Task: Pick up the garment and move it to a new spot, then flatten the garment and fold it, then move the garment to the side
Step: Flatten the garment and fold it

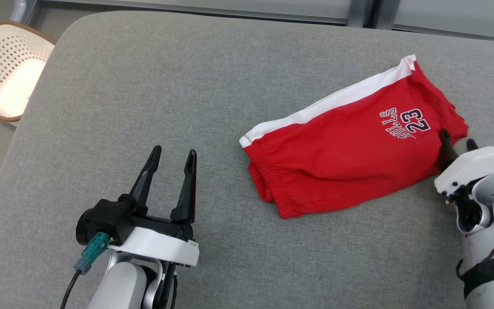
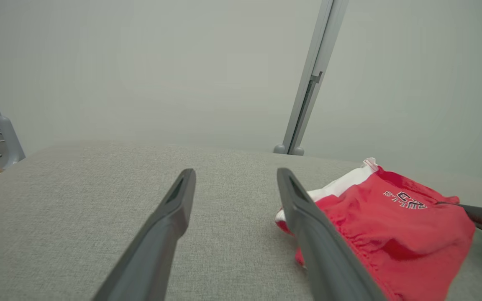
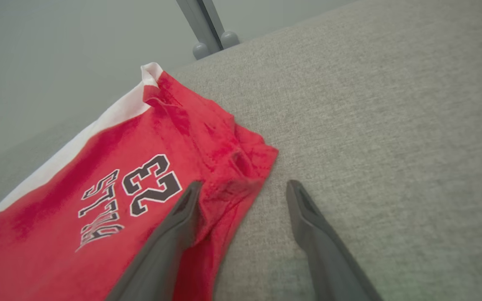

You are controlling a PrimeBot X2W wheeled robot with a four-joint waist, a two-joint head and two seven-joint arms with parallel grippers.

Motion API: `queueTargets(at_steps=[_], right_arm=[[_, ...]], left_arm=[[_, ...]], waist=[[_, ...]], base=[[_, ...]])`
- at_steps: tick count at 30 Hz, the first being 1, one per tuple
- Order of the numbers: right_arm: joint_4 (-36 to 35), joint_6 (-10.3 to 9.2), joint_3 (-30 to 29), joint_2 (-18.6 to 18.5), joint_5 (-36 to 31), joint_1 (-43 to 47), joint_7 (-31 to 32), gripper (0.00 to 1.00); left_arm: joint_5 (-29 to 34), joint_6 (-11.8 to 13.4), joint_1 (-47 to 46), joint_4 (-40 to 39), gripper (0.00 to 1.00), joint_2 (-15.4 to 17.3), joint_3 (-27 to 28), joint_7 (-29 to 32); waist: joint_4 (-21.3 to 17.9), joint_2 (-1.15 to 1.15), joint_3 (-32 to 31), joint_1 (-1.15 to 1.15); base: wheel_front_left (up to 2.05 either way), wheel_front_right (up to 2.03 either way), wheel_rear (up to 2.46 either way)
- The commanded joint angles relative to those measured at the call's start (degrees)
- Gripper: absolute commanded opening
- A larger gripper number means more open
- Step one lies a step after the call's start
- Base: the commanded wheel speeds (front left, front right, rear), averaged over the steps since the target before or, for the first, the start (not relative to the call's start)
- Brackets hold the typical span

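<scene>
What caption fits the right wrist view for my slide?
Open right tool straddles the edge of the red shorts on a grey cushion.

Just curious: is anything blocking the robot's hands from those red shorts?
Nothing visible does. Bare grey cushion lies between the left hand and the red shorts; the open right hand straddles their edge.

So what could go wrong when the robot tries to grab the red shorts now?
The right tool stands open at a hem corner of the red shorts, one finger over the cloth and the other over the grey cushion. It might pinch just the top layer, so the shorts could droop open when lifted. Also, the left tool is open and well apart from the shorts, and a lift by one corner may bunch them up.
</scene>
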Motion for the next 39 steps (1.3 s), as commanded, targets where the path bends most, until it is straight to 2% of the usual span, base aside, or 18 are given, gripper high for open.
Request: queueTargets(at_steps=[1,8,16,17,18,30,39], right_arm=[[0.91,-0.03,-0.79,-0.03,-0.63,-0.96,0.9,1.0],[4.82,-0.03,-2.27,0.42,-1.72,-4.6,4.78,1.0],[7.45,-0.03,-2.25,0.16,-3.12,-8.29,5.1,1.0],[7.82,-0.03,-2.39,0.07,-3.31,-8.6,4.77,0.54],[8.04,-0.03,-2.51,0.08,-3.27,-8.93,4.29,0.01],[9.45,-0.03,-3.83,-1.35,0.15,-6.28,-5.48,0.0],[7.3,-0.03,-8.39,-1.51,5.44,2.76,-10.46,0.0]], left_arm=[[-0.27,0.18,-1.11,-0.29,1.0,0.15,-0.08,0.02],[-0.92,0.62,-1.61,-0.57,1.0,0.17,-1.47,0.02],[-1.13,0.62,-2.47,-0.29,1.0,0.16,-2.31,0.02],[-1.08,0.63,-2.49,-0.2,1.0,0.16,-2.35,0.02],[-1.0,0.62,-2.45,-0.09,1.0,0.16,-2.38,0.02],[0.87,-0.08,-1.05,1.03,1.0,0.15,-1.35,0.02],[1.73,-0.88,1.03,1.85,1.0,0.16,0.11,0.02]], waist=[[0.66,0.0,0.52,0.0],[1.87,0.0,1.34,0.0],[2.54,0.0,2.43,0.0],[2.5,0.0,2.41,0.0],[2.41,0.0,2.34,0.0],[-1.54,0.0,-1.03,0.0],[-6.17,0.0,-4.93,0.0]], base=[[0.0,0.0,0.0],[0.0,0.0,0.0],[0.0,0.0,0.0],[0.0,0.0,0.0],[0.0,0.0,0.0],[0.0,0.0,0.0],[0.0,0.0,0.0]])
